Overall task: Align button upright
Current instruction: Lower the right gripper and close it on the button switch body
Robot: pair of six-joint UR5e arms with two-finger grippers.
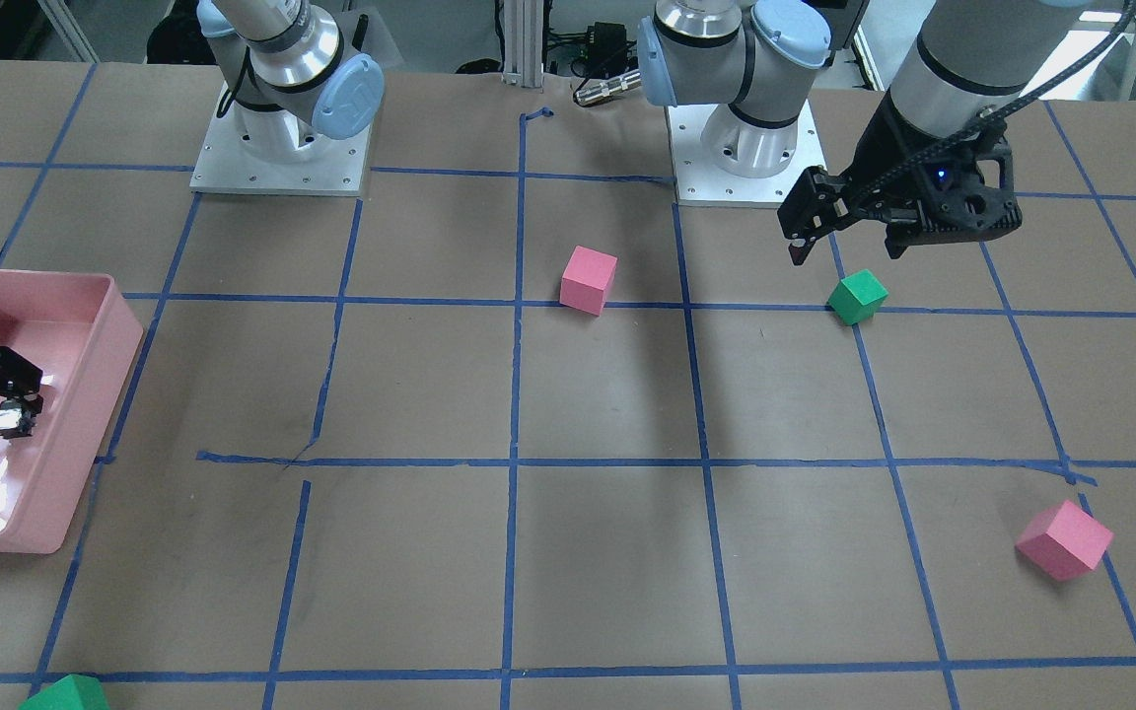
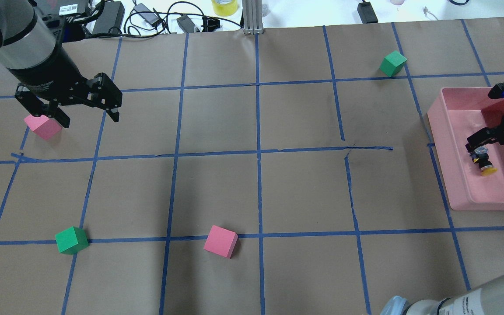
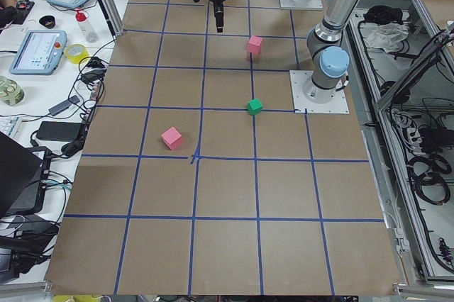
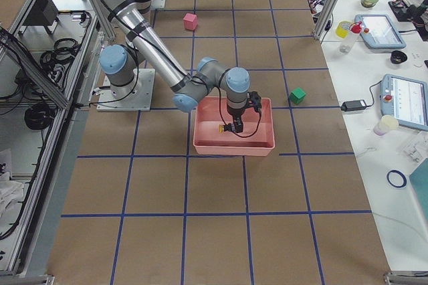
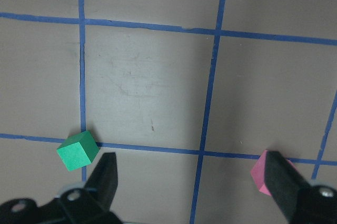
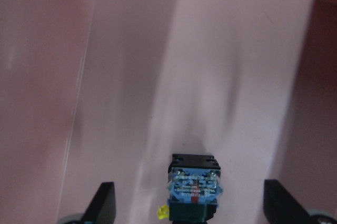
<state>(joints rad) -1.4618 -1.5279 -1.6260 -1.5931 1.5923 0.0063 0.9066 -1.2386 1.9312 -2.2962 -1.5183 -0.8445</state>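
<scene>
Right hand (image 6: 191, 206) wide around button (image 6: 194, 177), pink tray (image 6: 42, 77) walls either side.

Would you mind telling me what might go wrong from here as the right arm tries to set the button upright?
1. The button lies tilted in the pink bin, with its terminal end towards the wrist camera and its yellow cap low. If the open right end effector closes off-centre, the button may pivot or slip out.
2. The work happens inside the walled bin, so turning the wrist might knock a finger against a wall.
</scene>
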